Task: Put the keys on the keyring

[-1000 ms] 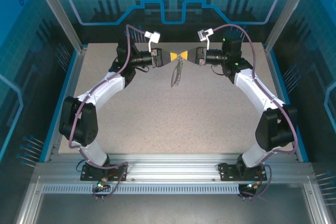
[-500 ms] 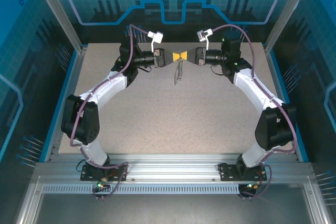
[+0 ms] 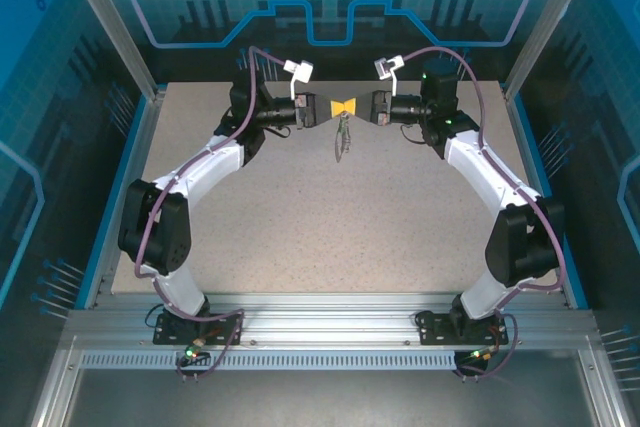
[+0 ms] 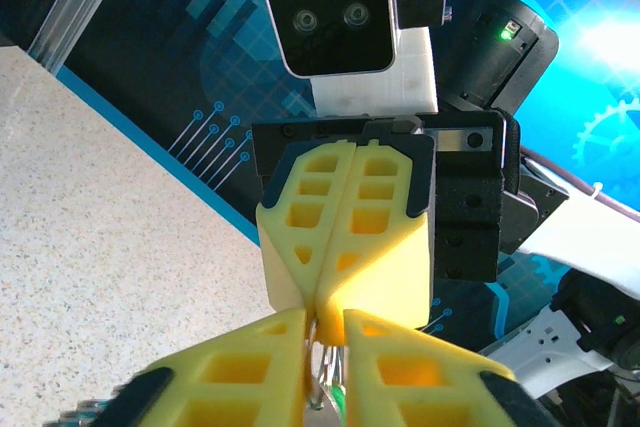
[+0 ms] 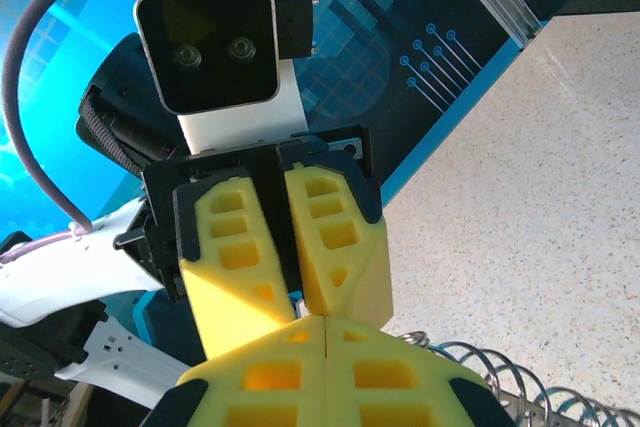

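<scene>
My two yellow-fingered grippers meet tip to tip high over the back of the table, the left gripper [image 3: 335, 108] against the right gripper [image 3: 353, 108]. The keyring [image 3: 342, 137], with its silvery chain, hangs below that meeting point. In the left wrist view my left gripper [image 4: 325, 325] is nearly closed. The key's green head [image 4: 346, 405] sits low in the narrow gap. The right gripper [image 4: 322, 299] faces it with fingers pressed together on the wire's top. A silvery coil [image 5: 500, 387] shows beside my shut right gripper [image 5: 328, 325].
The speckled table top [image 3: 330, 227] lies well below both grippers. Blue panels and aluminium posts [image 3: 110, 37] wall in the table's sides and back. Both arms arch in from the near corners.
Both grippers stay tip to tip and the left one has shifted slightly right. The hanging chain has swung in and now hangs shorter and straighter beneath them.
</scene>
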Motion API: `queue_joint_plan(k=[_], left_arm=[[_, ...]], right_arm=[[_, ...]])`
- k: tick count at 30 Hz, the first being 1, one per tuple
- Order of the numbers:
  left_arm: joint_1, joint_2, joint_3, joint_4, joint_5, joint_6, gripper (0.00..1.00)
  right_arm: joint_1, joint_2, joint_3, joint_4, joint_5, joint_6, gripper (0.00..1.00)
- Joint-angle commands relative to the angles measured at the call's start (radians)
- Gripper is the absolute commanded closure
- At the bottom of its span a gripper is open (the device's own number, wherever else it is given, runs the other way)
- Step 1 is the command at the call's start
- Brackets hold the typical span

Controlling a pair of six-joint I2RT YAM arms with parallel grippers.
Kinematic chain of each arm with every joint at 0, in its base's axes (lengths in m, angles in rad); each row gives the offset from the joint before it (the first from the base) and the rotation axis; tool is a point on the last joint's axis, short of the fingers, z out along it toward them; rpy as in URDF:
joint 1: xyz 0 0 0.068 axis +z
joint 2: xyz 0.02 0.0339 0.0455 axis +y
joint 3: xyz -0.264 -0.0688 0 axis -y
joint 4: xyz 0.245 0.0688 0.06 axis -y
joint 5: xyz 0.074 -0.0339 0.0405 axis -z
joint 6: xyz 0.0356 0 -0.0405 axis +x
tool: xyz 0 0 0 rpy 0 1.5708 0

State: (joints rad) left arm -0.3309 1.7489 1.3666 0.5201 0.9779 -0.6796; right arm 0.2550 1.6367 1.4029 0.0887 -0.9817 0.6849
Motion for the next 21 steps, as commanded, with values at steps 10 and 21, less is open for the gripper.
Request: queue_joint_plan(k=[10,21], left_arm=[[-0.014,-0.006,0.013,0.071,0.044,-0.015,1.00],[-0.017,-0.040,-0.053,0.182,0.008,-0.052,1.00]], right_arm=[[0.009,0.009,0.038,-0.009,-0.012,-0.011,1.00],[-0.002,-0.023,0.040,0.018,0.043,0.050,0.76]])
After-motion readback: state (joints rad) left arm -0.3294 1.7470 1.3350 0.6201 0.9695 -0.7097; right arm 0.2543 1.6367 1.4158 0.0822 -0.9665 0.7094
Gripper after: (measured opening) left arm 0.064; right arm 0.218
